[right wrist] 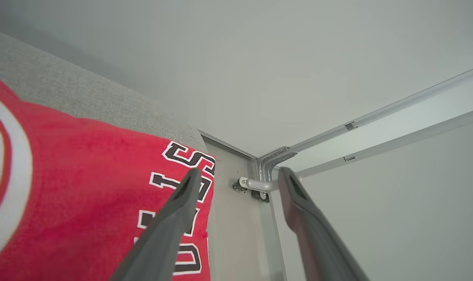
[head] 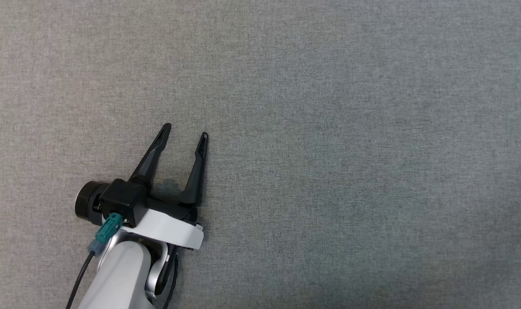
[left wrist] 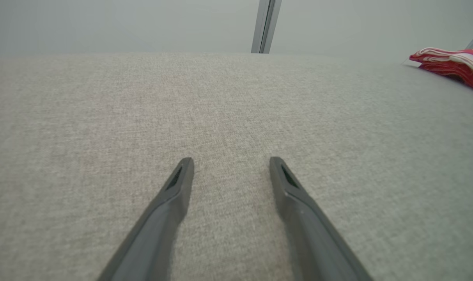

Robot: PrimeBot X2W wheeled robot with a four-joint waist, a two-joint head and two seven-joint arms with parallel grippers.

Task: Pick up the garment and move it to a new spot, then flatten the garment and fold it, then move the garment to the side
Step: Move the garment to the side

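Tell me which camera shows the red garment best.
The right wrist view: the garment lies close and large on the grey table, its black-and-white lettering visible. The left wrist view catches just a small bunched part at that view's upper right.

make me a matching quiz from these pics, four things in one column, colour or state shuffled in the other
Things
1. left gripper
2. garment
3. table covering
4. connector on the left wrist

Colour or state
A. teal
B. red with black-and-white lettering
C. open, nothing between its fingers
D. grey woven fabric

Pairs: 1-C, 2-B, 3-D, 4-A
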